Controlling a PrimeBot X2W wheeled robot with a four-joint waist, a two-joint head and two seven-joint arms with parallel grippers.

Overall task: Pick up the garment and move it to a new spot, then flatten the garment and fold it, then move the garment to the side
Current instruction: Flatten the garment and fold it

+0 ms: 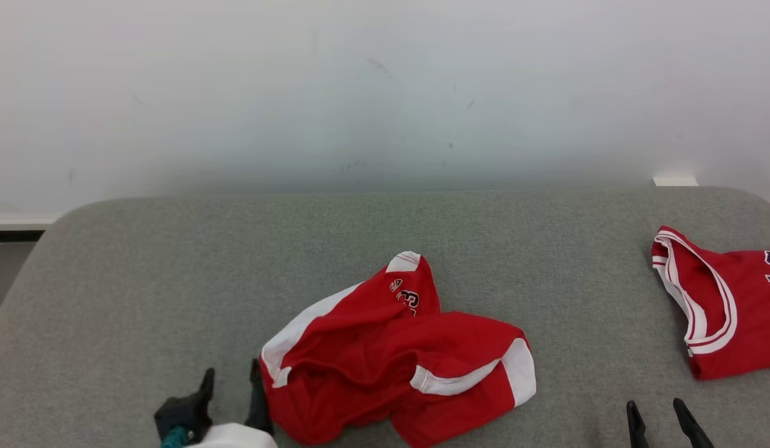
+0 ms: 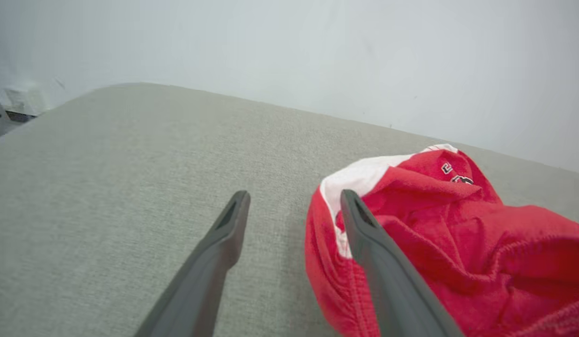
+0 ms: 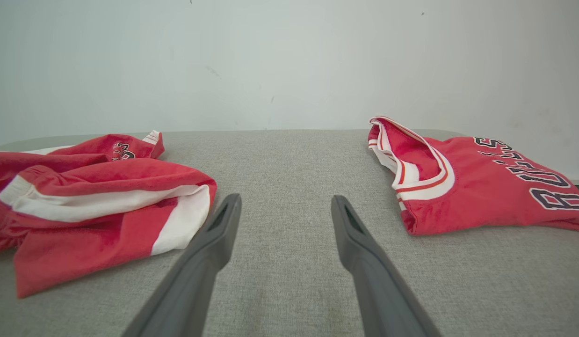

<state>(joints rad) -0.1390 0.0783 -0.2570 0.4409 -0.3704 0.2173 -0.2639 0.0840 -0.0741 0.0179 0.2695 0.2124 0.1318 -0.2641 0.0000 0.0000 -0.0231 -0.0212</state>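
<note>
The garment is a crumpled pair of red shorts with white side panels, lying on the grey padded table near its front middle. My left gripper is open at the shorts' left edge with nothing between its fingers. In the left wrist view the garment bunches to the right, and the left gripper has its right finger against the cloth's white-trimmed edge. My right gripper stands open and empty at the front right. In the right wrist view, the right gripper sits over bare table, with the garment to its left.
A folded red jersey with white trim and dark lettering lies at the table's right edge; in the right wrist view the jersey is to the right. A pale wall stands behind the table. Bare grey surface spreads at left and between the two cloths.
</note>
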